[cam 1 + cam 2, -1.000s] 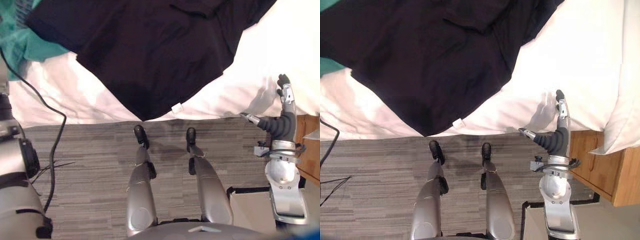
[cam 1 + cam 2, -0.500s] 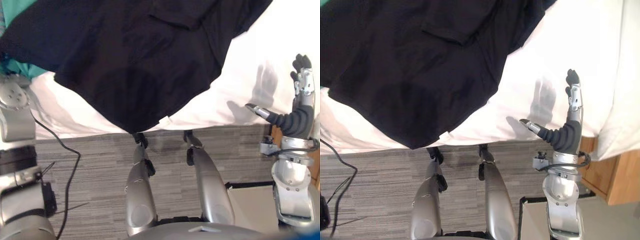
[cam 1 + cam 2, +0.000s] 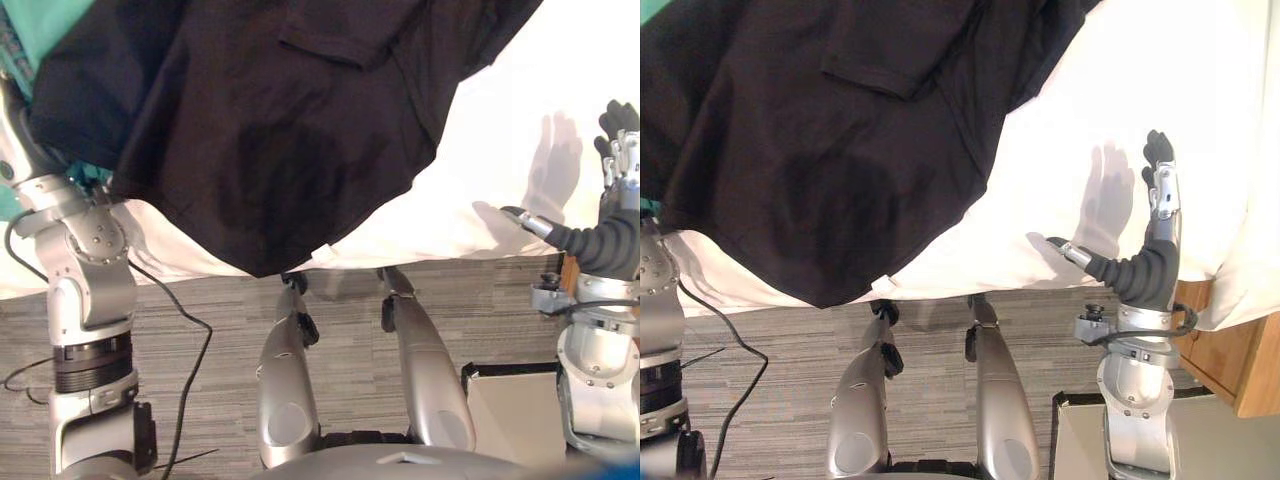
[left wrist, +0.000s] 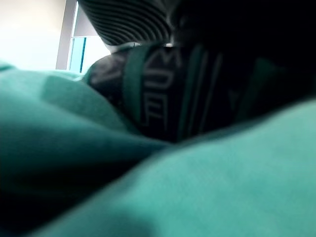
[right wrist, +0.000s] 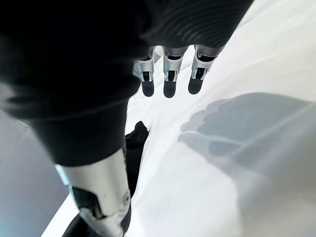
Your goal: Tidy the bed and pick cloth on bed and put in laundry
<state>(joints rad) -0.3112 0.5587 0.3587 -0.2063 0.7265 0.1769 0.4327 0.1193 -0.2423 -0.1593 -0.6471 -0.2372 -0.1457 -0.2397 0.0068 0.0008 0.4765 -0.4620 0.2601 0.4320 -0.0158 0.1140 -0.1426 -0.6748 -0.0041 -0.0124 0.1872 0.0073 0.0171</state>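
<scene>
Fabric wants bunching before any lift, I judge: the black garment [image 3: 280,130] sprawls over the white bed [image 3: 520,120], hem past its near edge. Right hand [image 3: 1162,195] hovers flat and empty over bare sheet, right of it. Left hand [image 4: 133,22] sits amid teal cloth [image 4: 222,187], far left, its grip impossible to tell; wooden nightstand [image 3: 1215,340] crowds the right

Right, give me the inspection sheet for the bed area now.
Surface: bed, white sheet, bare on the robot's right side.
Job's things: black cloth spread across the bed, one corner hanging over the near edge; teal cloth next to it on the robot's left.
Clutter: nothing seen.
Hands: right hand open, fingers straight, over the bare sheet, holding nothing; left hand in among the teal cloth.
Cables: nothing seen on the bed.
Surroundings: grey carpet; wooden cabinet at the robot's right.
</scene>
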